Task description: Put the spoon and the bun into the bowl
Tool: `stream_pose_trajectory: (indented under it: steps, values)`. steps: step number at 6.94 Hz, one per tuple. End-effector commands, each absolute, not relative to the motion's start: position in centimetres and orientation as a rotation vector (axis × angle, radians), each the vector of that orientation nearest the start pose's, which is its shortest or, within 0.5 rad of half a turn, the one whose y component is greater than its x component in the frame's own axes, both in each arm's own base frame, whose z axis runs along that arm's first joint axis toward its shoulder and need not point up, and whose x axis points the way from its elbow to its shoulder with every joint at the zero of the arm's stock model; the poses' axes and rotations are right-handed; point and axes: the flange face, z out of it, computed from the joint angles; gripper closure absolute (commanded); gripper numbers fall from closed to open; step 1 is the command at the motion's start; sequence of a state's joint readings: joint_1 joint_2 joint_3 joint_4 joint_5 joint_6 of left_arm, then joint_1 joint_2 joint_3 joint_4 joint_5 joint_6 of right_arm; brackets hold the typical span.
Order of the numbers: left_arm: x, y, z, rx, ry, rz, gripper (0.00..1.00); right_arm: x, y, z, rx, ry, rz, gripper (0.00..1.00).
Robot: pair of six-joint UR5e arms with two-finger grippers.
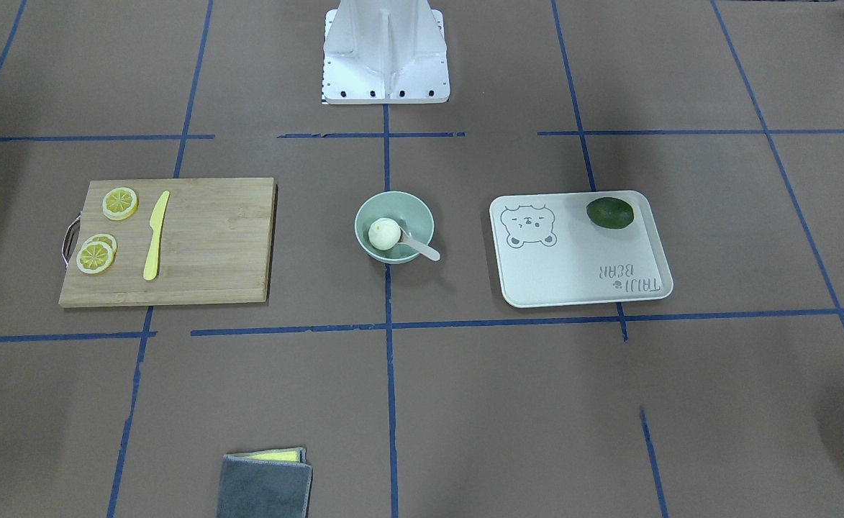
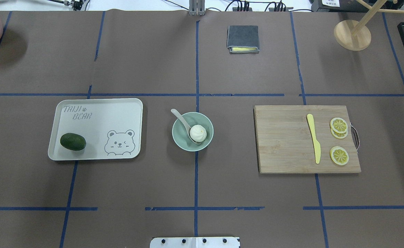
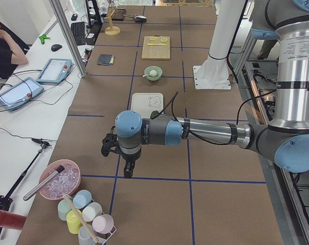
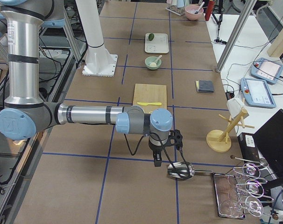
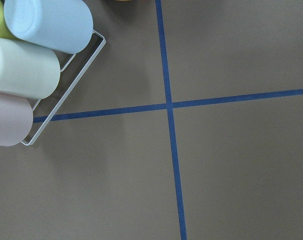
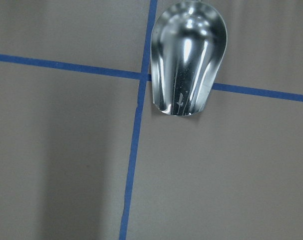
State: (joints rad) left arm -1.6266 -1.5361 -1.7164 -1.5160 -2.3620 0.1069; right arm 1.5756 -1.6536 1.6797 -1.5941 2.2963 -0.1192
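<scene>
In the bowl [image 2: 183, 143], midway along the worktop [image 2: 136, 179]: the bun [image 2: 198, 133], and beside it the spoon [image 2: 183, 123] with handle sticking out over the rim. Far from the bowl, toward opposite worktop ends: left claw [image 3: 128, 171] and right claw [image 4: 157, 159], both aloft. Cannot tell whether open or closed.

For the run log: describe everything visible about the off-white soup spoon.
The short off-white, slightly translucent, plastic-looking soup spoon lies tilted in the pale mint-green bowl. Its scoop is down inside, against the white pleated bun, and its thick handle leans on the rim, sticking out past it. Nothing holds it.
</scene>
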Motion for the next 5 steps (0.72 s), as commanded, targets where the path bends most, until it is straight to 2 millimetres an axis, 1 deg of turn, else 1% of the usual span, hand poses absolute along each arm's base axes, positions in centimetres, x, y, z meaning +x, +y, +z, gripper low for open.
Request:
stream_pose_trajectory:
  steps: [1,2,3,4,5]
  values:
    - [-8.88,-47.37,60.91,0.110,0.784,0.067,0.00,6.85,-45.19,64.36,0.059,-0.734,-0.115,0.00]
    - [-8.88,-47.38,60.90,0.111,0.784,0.068,0.00,6.81,-45.45,63.97,0.058,-0.741,-0.110,0.00]
    - [-8.88,-47.37,60.84,0.111,0.784,0.068,0.00,6.83,-45.25,63.63,0.065,-0.737,-0.107,0.00]
    - [-8.88,-47.29,61.00,0.107,0.784,0.066,0.00,6.82,-45.12,63.72,0.064,-0.739,-0.106,0.00]
    - [-8.86,-46.89,61.34,0.101,0.784,0.064,0.00,6.80,-45.10,63.39,0.072,-0.740,-0.108,0.00]
